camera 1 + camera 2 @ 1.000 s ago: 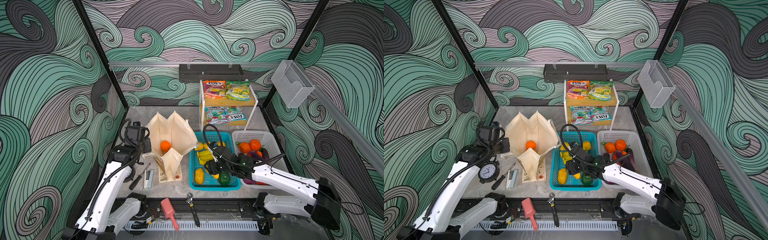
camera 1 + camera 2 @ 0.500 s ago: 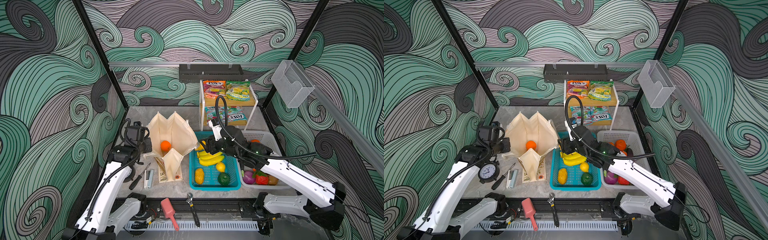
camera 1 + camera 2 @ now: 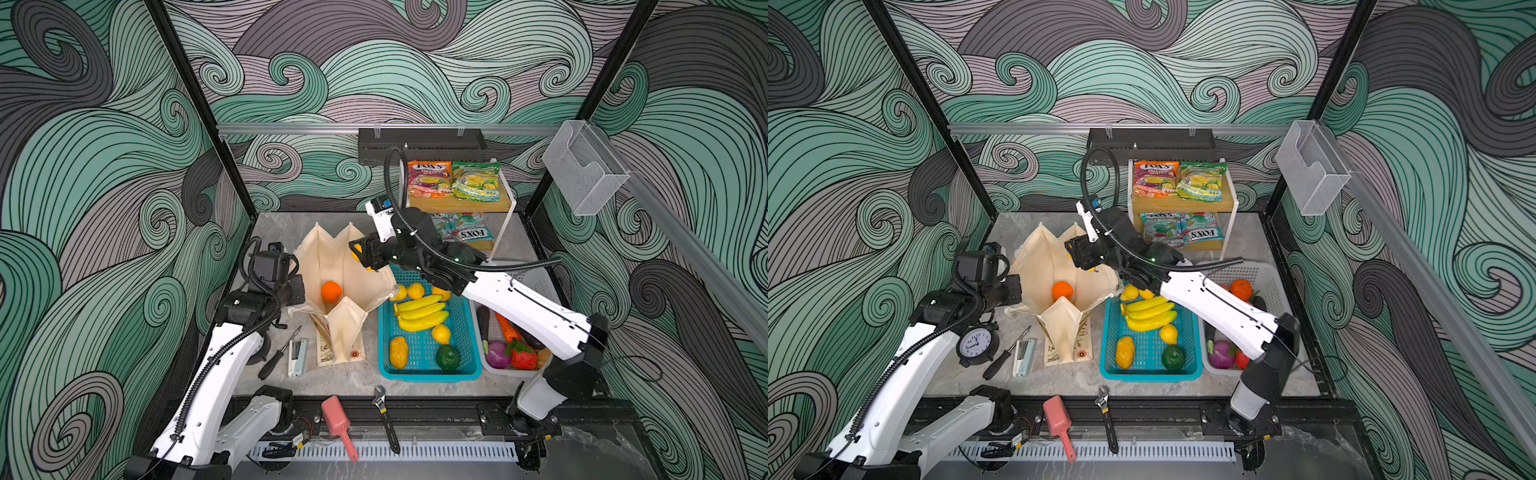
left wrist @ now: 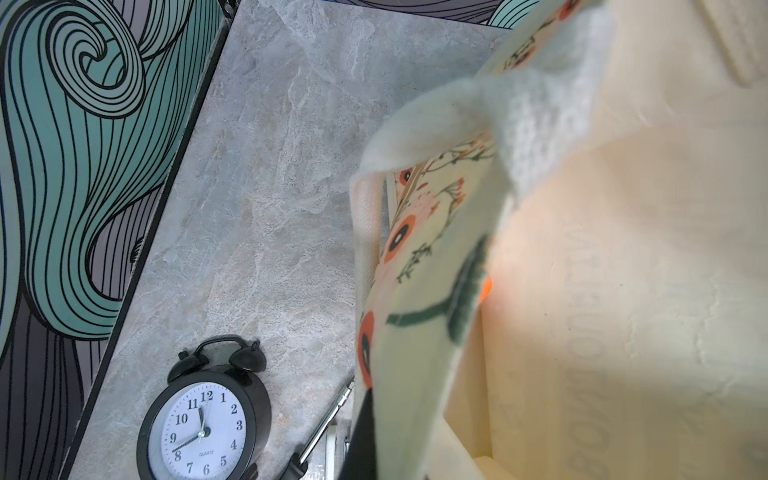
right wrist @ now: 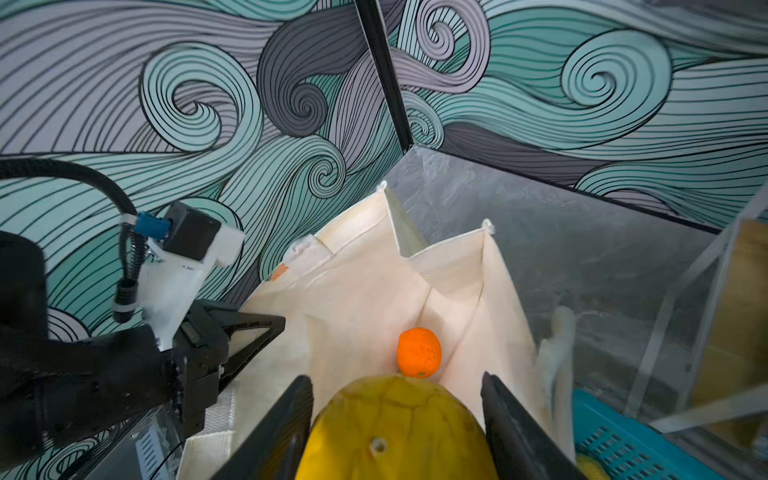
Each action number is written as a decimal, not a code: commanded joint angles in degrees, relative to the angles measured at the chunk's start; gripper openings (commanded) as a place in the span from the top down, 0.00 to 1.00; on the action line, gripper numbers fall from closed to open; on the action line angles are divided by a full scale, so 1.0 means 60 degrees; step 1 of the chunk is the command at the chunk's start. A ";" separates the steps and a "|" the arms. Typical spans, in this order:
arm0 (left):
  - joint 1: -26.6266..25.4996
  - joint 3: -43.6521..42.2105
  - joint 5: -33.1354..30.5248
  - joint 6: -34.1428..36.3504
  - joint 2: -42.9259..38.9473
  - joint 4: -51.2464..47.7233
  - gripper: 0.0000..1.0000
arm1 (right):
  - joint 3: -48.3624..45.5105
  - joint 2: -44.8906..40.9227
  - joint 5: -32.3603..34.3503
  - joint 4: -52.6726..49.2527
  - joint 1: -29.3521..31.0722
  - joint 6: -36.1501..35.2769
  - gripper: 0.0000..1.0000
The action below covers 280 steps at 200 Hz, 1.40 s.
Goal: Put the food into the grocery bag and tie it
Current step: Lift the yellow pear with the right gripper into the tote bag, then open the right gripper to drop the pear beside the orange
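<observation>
Right wrist: right gripper (image 5: 395, 380) pinches yellow fruit (image 5: 395, 432) over bag (image 5: 365, 299). In both top views left gripper (image 3: 297, 289) is clamped tight on bag's 9 o'clock rim. Next: spread jaws, drop.

Bag mouth: your bag (image 3: 332, 257) gapes wide at frame centre; one orange (image 3: 331, 291) on its floor.
Left rim: left gripper (image 5: 270, 326) pinches it, blocking that side.
Above right rim: right gripper (image 5: 397, 379) with fruit (image 5: 395, 428) fills it.
Right: basket (image 3: 428, 375) just beside bag.
Upper left: bare table (image 3: 282, 226), you can pass.
</observation>
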 commanded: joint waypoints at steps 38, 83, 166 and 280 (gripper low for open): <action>0.0024 -0.0026 0.0252 0.0110 -0.0074 0.0247 1.00 | 0.1660 0.2542 -0.0833 -0.0666 0.0385 -0.0169 0.39; 0.0023 -0.0022 0.0244 0.0108 -0.0075 0.0233 1.00 | 0.2377 0.3888 -0.0632 -0.1039 0.0564 -0.0127 0.39; 0.0031 -0.0008 0.0397 0.0065 -0.0228 0.0247 1.00 | 0.2705 0.5491 -0.0167 -0.1086 0.0561 0.0089 0.38; 0.0022 -0.0008 0.0264 0.0048 -0.0280 0.0218 1.00 | 0.2293 0.6339 0.0436 -0.1142 0.0654 0.0212 0.24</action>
